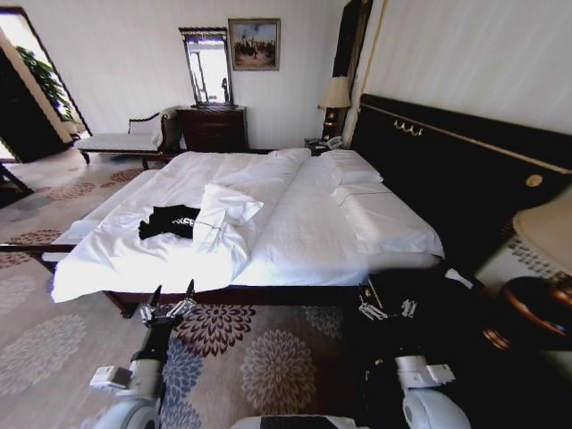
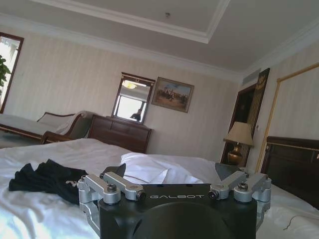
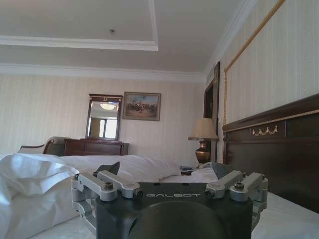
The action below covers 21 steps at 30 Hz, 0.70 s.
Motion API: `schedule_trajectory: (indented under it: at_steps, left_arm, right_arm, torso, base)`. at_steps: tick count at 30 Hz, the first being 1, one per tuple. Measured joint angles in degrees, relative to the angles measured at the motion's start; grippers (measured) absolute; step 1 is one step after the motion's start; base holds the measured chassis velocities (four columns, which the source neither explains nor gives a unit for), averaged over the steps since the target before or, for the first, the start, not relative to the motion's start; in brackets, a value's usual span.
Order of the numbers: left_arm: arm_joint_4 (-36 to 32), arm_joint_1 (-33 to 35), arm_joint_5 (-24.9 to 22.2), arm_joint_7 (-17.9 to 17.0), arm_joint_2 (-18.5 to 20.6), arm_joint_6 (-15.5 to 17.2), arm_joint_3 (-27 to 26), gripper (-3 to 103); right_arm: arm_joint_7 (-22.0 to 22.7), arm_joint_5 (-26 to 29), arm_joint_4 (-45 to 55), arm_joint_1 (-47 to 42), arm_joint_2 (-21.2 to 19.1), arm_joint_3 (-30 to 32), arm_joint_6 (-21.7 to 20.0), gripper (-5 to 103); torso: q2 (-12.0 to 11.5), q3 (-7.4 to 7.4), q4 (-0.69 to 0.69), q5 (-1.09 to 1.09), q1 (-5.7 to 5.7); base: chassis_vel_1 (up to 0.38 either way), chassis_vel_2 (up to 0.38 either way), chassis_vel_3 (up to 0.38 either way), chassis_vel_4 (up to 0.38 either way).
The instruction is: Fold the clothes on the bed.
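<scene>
T-shirt [image 1: 170,221]: soft, black, crumpled on the white bed [image 1: 304,223].
Left pincer [image 1: 168,300]: open, holds nothing.
Right pincer [image 1: 386,309]: open, holds nothing.

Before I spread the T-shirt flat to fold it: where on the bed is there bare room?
Free sheet lies between the bunched duvet and the pillows, and on the bed at the near edge below the black T-shirt. It is crowded where the shirt meets the duvet. Left hand and right hand hang short of the mattress.
</scene>
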Motion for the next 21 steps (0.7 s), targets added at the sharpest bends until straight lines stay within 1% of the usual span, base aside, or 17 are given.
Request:
schedule_trajectory:
  at_steps: [8, 21]
  left_arm:
    - [-0.64, 0.09, 0.25, 0.29, 0.42, -0.33, -0.73, 100]
    - [-1.43, 0.48, 1.06, 0.48, 0.57, -0.70, -0.81, 100]
  right_arm:
    - [0.34, 0.28, 0.06, 0.21, 0.20, 0.29, -0.23, 100]
    - [0.32, -0.11, 0.30, 0.01, 0.68, 0.55, -0.23, 100]
  torso:
    - [0.01, -0.01, -0.01, 0.00, -0.01]
    - [0.00, 0.00, 0.00, 0.00, 0.01]
  base:
    - [-0.160, 0.147, 0.131, -0.157]
    - [-0.169, 0.187, 0.170, -0.170]
